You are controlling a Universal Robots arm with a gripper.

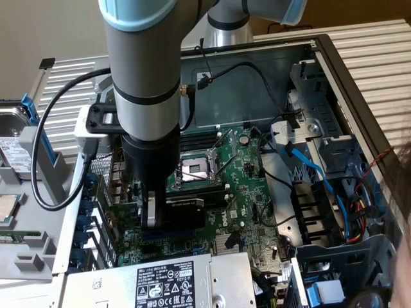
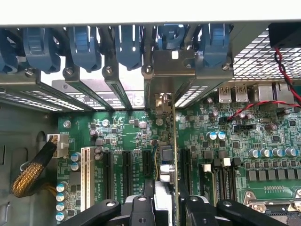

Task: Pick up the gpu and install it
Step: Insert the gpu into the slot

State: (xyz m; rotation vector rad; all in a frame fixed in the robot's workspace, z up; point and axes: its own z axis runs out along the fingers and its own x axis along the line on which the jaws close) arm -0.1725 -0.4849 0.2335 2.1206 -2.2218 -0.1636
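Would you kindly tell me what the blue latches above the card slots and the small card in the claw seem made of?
Blue card-slot latches: probably moulded plastic, uniform colour, soft sheen, rounded edges. Small green gpu card with black heatsink, held in the claw: likely fibreglass circuit board; its heatsink looks matte black, metal or plastic unclear.

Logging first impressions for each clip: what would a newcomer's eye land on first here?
The thick grey robot arm with pale blue caps reaches down into the open metal computer case at the exterior view's left. Under it the jaws clamp the small green expansion card with a black heatsink, edge down over the black slots of the large green motherboard.
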